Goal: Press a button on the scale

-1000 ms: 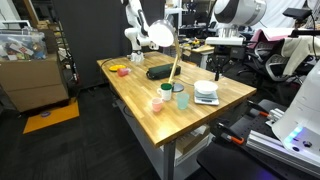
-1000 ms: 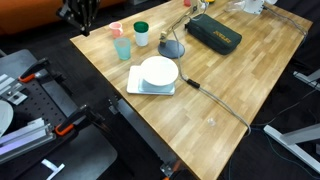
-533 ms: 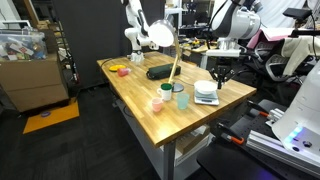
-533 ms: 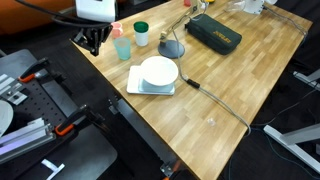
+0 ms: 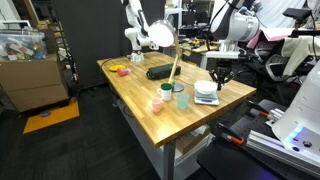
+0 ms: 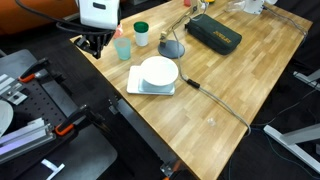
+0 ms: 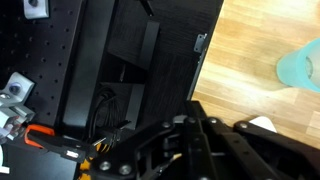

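Observation:
The scale (image 6: 152, 76) is a low white unit with a round pale plate, near the table's edge. It also shows in an exterior view (image 5: 206, 92), and its white corner shows in the wrist view (image 7: 262, 125). My gripper (image 6: 95, 45) hangs at the table's edge, off to the side of the scale and next to a teal cup (image 6: 122, 47). It does not touch the scale. In the wrist view my gripper (image 7: 196, 128) has its dark fingers together and holds nothing. It also shows in an exterior view (image 5: 220, 76), to the right of the scale.
A pink cup (image 6: 116, 30) and a white cup with a green top (image 6: 141, 34) stand behind the teal cup. A desk lamp's base (image 6: 172, 48) and bent arm sit by the scale. A black case (image 6: 213, 33) lies farther back. Black equipment stands beside the wooden table (image 6: 230, 80).
My gripper has come down and moved in toward the table edge beside the teal cup, closer to the scale. The scale and cups have not moved.

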### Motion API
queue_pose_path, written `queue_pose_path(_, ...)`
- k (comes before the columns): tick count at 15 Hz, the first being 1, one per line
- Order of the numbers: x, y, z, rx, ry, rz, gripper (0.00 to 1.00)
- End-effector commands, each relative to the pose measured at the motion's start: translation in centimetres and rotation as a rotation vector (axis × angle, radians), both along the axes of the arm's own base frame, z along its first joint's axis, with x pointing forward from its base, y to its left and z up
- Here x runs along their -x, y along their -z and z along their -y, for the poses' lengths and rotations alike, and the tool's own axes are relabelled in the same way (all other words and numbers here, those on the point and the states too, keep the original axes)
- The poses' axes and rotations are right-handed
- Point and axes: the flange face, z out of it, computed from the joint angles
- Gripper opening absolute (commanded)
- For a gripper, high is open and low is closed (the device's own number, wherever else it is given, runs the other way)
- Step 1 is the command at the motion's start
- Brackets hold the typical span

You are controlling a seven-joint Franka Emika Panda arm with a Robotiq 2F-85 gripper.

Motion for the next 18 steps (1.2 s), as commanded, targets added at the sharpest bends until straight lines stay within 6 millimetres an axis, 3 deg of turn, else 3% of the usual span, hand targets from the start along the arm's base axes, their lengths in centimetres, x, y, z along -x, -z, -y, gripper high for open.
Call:
queue_pose_path(1, 0.0, 0.0, 0.0, 0.0, 0.0, -0.001, 0.01)
queue_pose_path(5, -0.7, 1.4, 1.4, 0.024, 0.005, -0.033, 0.0)
queue_pose_path(8, -1.7, 3.8, 2.8, 0.056, 0.006, -0.071, 0.0)
queue_pose_path(14, -5.5, 9.2, 3.3, 0.099, -0.048, -0.156, 0.0)
queue_pose_path(18, -8.0, 11.0, 4.0, 0.149, -0.074, -0.156, 0.0)
